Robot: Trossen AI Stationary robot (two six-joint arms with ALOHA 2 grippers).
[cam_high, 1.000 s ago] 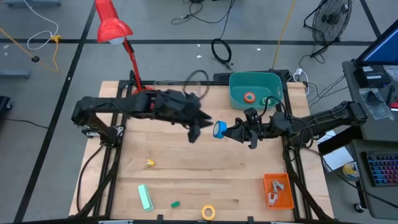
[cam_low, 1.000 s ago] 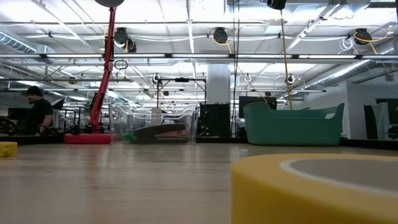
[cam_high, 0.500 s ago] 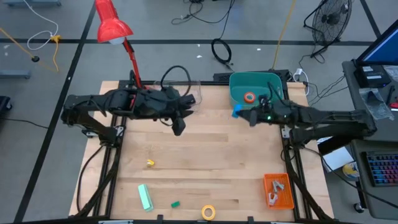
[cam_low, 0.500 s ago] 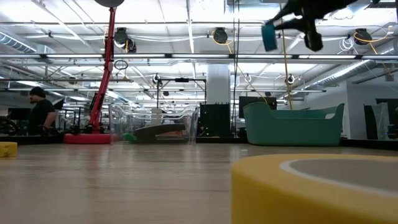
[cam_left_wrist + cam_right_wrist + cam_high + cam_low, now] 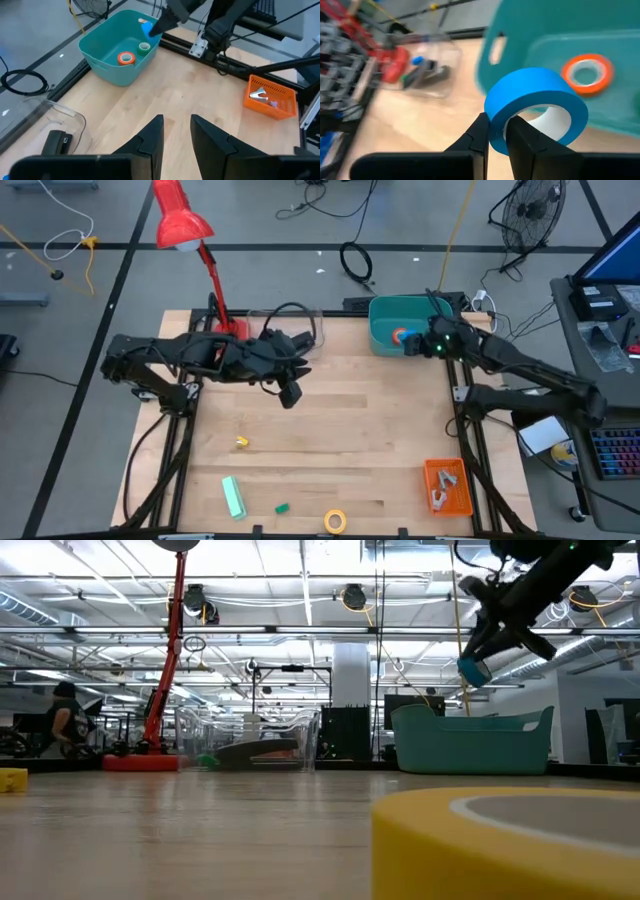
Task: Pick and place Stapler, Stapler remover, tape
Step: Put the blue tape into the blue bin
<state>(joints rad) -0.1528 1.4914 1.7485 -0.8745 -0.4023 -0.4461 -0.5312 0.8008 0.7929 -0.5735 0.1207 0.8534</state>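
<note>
My right gripper [image 5: 414, 345] is shut on a blue tape roll [image 5: 535, 105], held in the air over the teal bin [image 5: 385, 315]; the roll also shows in the low view [image 5: 472, 671] and the left wrist view [image 5: 148, 29]. An orange roll [image 5: 126, 58] and a green roll [image 5: 144, 47] lie flat on the bin's floor. A yellow roll [image 5: 335, 521] lies flat by the table's near edge. My left gripper [image 5: 290, 392] hangs open over the table's middle, touching nothing. A dark stapler [image 5: 55, 142] lies in a clear tray. My right gripper pinches the blue roll's wall [image 5: 496, 131], one finger [image 5: 522, 137] inside the ring and the other [image 5: 479, 135] outside. The fingers slant down from the table's right side. The roll is lifted clear, above the bin's opening, tilted.
An orange basket [image 5: 447, 486] with a metal piece inside stands at the near right corner. A green block [image 5: 233, 497], a small green bit [image 5: 282, 507] and a small yellow piece [image 5: 241, 442] lie near the front. A red lamp [image 5: 180, 220] stands at the far left.
My right gripper has carried the blue roll from the table's middle toward the far right, first rising, then coming down over the teal bin. My left gripper has drawn back toward the table's left, away from where the roll was.
</note>
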